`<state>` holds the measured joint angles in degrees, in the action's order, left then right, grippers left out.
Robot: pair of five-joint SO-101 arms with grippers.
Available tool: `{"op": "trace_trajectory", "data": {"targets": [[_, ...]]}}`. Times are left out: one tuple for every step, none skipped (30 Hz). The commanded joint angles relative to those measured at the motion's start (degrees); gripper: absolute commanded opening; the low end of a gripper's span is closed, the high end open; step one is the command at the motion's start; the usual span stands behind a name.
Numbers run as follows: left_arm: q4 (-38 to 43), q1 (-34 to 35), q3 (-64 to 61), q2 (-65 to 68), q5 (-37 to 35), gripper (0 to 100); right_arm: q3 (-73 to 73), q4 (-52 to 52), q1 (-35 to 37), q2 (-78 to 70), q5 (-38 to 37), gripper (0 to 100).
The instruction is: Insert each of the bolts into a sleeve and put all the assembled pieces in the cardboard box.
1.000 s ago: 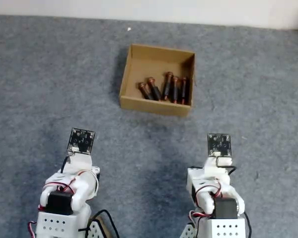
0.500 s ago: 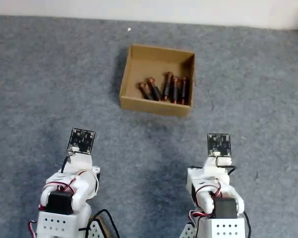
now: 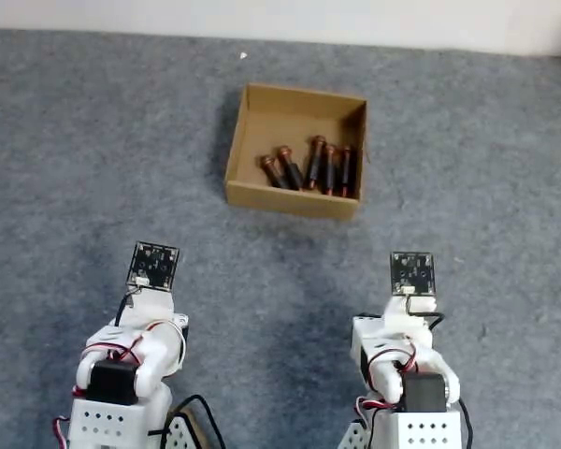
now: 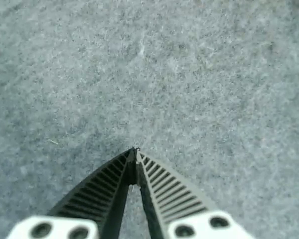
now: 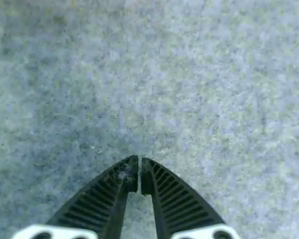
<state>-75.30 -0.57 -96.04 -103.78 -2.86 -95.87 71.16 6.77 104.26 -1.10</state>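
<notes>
Nothing has moved across the last second: both arms sit folded back at the 6 o'clock edge of the high view, and the box and its contents lie as they did.

The left gripper (image 4: 135, 152) has its ribbed jaws pressed together at the tips with nothing between them, poised over the bare grey felt (image 4: 154, 74). The right gripper (image 5: 140, 162) is likewise closed on nothing, with only a hairline slit between its jaws.

The cardboard box (image 3: 294, 201) stands well apart from both arms, at about 1 o'clock from the left arm (image 3: 131, 360) and about 11 o'clock from the right arm (image 3: 407, 365). Five assembled pieces (image 3: 316, 166) lie on its floor, gathered toward its 3 o'clock half. The three nearest that wall lie side by side with their long axes running roughly 12 to 6. The other two lean with their copper heads toward 11 o'clock.

Every bolt and sleeve I can make out is already joined and in the box, so the task looks finished. Should any move follow, the right arm is slightly the nearer to the pieces, and a reach from it would run close to along their length.
</notes>
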Motion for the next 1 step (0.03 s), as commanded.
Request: {"op": "trace_trajectory", "data": {"targets": [[-0.26,0.57,-1.10,-0.22,0.79,1,-7.96,0.48,-0.66,0.75,0.35,0.4]]}}
